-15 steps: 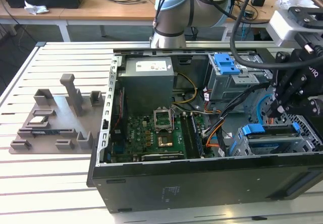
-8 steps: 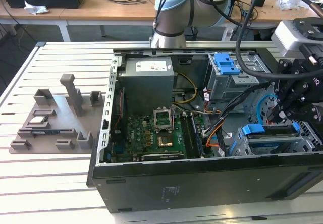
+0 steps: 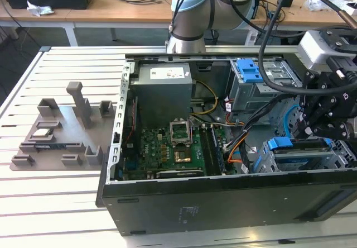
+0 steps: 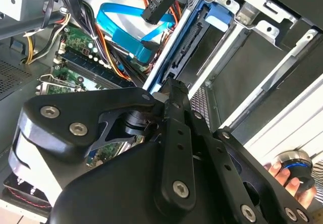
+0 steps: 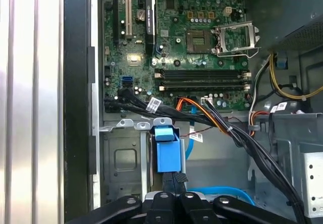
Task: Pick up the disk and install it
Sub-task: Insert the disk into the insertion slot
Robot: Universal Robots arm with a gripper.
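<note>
The disk [image 3: 304,154] lies in the lower drive cage at the exterior view's right end of the open computer case, with its blue rail end facing the motherboard. My gripper [image 3: 319,129] hangs right above it. In the first wrist view the disk's blue rail tab [image 5: 167,151] stands just beyond my gripper [image 5: 175,179], whose fingers are shut together and meet the disk's near end. In the second wrist view the disk [image 4: 194,47] shows edge-on in the cage, and the gripper [image 4: 173,87] touches its end.
A lone blue bracket [image 3: 249,69] sits in the upper bay. Bundled cables [image 5: 237,133] run beside the cage over the motherboard [image 3: 173,147]. A grey fixture tray [image 3: 56,130] lies at the exterior view's left. A person's hand [image 4: 282,176] shows outside the case.
</note>
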